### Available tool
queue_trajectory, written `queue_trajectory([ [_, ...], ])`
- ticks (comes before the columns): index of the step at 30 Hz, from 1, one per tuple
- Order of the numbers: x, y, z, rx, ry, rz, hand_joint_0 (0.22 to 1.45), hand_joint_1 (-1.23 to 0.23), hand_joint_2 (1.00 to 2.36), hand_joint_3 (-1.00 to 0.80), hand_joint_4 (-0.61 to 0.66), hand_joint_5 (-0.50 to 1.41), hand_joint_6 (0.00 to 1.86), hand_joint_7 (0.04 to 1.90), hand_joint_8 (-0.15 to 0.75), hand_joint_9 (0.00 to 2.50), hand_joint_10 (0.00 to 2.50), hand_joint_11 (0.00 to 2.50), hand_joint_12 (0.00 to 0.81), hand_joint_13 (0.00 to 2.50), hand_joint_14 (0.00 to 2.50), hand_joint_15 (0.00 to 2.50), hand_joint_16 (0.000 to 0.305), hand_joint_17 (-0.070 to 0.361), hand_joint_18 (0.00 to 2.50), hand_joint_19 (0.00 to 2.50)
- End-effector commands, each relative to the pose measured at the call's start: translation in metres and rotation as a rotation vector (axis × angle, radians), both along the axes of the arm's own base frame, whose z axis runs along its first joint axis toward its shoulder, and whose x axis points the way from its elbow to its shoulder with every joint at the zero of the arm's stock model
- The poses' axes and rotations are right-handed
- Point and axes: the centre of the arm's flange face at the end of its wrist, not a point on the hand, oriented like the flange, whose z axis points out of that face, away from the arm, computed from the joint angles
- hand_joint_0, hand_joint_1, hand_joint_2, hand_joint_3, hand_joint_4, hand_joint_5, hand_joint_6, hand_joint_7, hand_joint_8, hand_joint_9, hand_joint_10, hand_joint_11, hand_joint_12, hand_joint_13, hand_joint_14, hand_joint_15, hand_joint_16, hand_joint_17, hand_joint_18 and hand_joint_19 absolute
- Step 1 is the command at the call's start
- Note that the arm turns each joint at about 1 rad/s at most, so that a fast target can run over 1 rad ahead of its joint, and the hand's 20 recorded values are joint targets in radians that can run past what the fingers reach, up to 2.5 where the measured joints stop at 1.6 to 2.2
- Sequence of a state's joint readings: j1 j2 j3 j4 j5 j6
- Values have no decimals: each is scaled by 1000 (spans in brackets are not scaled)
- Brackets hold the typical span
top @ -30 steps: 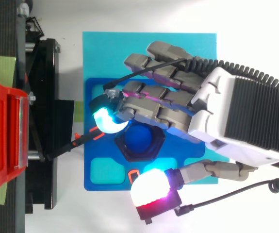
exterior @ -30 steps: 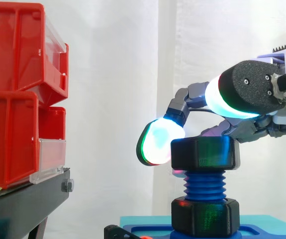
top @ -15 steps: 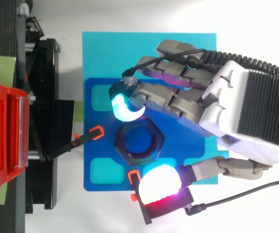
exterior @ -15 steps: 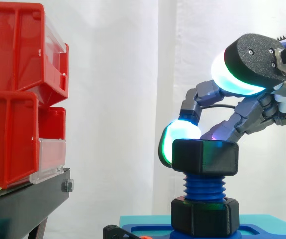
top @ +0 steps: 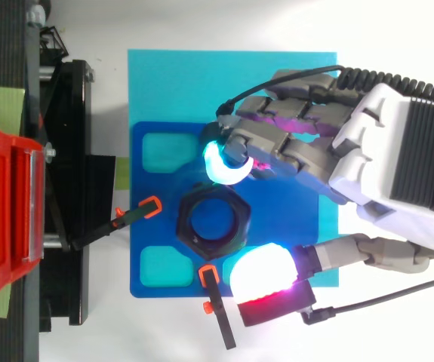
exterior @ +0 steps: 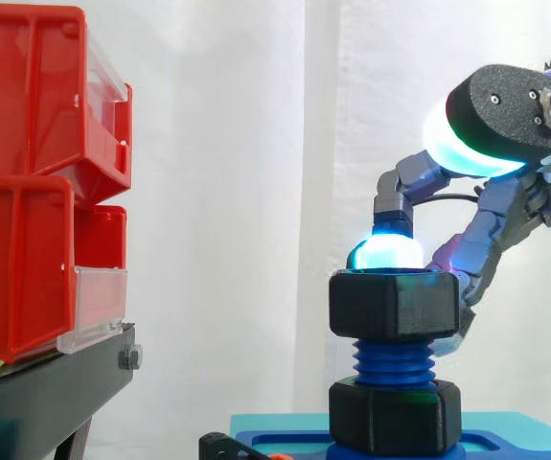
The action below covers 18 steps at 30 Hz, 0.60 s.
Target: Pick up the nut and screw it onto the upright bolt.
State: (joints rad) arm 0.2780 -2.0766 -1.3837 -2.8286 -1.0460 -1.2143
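The black hex nut [exterior: 395, 305] [top: 215, 223] sits level on top of the upright blue bolt [exterior: 393, 362], with a few threads showing beneath it. My hand [top: 398, 166] hangs to the right of the nut, open, and nothing is in it. Its bent fingers [top: 224, 162] end in a cyan pad just behind the nut's far edge, apart from it. The thumb pad [exterior: 491, 125] [top: 266, 275] is raised well above the nut on the near right.
A second black nut [exterior: 395, 417] sits at the bolt's foot on the blue base plate [top: 156, 264], which lies on a cyan mat [top: 201, 83]. Two orange-tipped clamps [top: 150, 205] [top: 209, 273] flank the bolt. Red bins [exterior: 35, 182] on a black stand [exterior: 45, 393] fill the left.
The hand rose a little and drew back to the right. Its fingertip moved from the nut's left side to behind it, and the thumb rose.
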Motion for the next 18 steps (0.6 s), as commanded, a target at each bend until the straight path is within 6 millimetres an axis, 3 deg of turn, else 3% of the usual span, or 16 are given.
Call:
queue_trajectory([
  [1,0,2,1,-1,2,3,489,-137,1000,-500,46,78,518,1369,183,1180,0,0,287,746,0,19,37,83,626,225],
  [18,-7,-2,12,-7,12,0,489,-201,1000,-500,1,110,520,1384,119,1602,0,42,223,994,1,53,32,72,894,332],
])
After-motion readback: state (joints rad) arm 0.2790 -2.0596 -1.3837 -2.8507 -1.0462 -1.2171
